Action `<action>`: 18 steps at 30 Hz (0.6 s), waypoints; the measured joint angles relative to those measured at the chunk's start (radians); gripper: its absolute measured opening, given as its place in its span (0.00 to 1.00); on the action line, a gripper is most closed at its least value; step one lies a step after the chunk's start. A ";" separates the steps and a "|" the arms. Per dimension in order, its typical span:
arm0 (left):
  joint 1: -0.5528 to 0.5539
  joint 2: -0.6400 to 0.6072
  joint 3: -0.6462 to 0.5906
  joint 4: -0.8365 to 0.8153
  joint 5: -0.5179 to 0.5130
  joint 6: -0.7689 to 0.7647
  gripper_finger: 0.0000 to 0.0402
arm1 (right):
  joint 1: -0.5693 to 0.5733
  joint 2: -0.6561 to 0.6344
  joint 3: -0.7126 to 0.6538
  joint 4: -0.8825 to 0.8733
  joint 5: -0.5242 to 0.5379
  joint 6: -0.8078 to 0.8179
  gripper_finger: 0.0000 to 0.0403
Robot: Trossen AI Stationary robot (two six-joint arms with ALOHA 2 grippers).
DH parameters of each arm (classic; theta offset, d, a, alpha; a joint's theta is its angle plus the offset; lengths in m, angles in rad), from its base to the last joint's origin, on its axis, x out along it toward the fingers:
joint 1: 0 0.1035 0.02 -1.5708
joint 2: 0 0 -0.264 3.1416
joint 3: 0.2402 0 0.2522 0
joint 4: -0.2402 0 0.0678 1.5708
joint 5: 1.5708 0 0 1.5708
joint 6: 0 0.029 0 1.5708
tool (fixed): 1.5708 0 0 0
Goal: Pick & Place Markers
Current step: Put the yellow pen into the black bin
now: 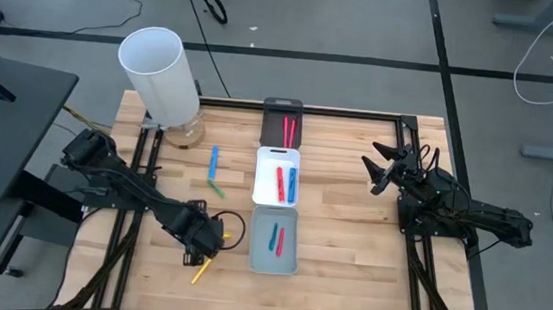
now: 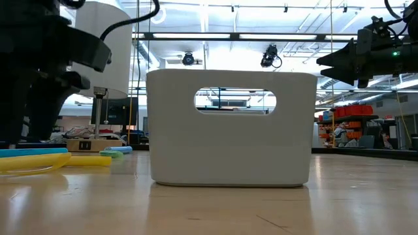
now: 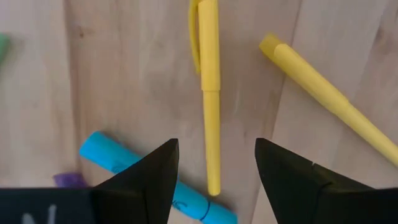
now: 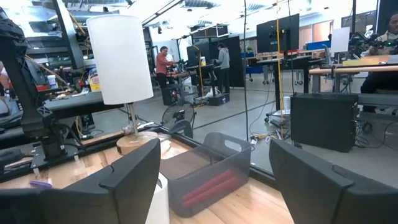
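My left gripper point(image 1: 200, 247) point(image 3: 216, 146) is open over the near-left part of the table. Its fingers stand on either side of a yellow marker point(image 3: 208, 93) that lies flat on the wood, and they do not touch it. A second yellow marker point(image 3: 329, 93) point(image 1: 201, 269), a blue marker point(image 3: 155, 183) and a purple end point(image 3: 68, 180) lie close by. The low view shows yellow markers point(image 2: 39, 161) and a blue one point(image 2: 32, 152) on the table. My right gripper point(image 1: 386, 170) point(image 4: 214, 149) is open and raised over the table's right side, holding nothing.
Three trays run down the table's middle: black point(image 1: 283, 108) with red markers, white point(image 1: 261, 179) with a red and a blue one, grey point(image 1: 259, 244) with a blue and a red one. A tall white cylinder point(image 1: 158, 69) stands far left. A blue marker point(image 1: 213, 162) and a green marker point(image 1: 216, 187) lie left of the white tray.
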 joint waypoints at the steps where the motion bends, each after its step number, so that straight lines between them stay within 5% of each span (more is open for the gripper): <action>1: 0.002 0.000 -0.009 0.017 0.005 -0.001 0.55 | 0.000 0.000 0.000 0.000 0.000 0.000 0.75; 18: 0.058 0.084 -0.030 0.108 0.059 0.069 0.54 | 0.000 0.000 0.000 0.000 0.000 0.000 0.75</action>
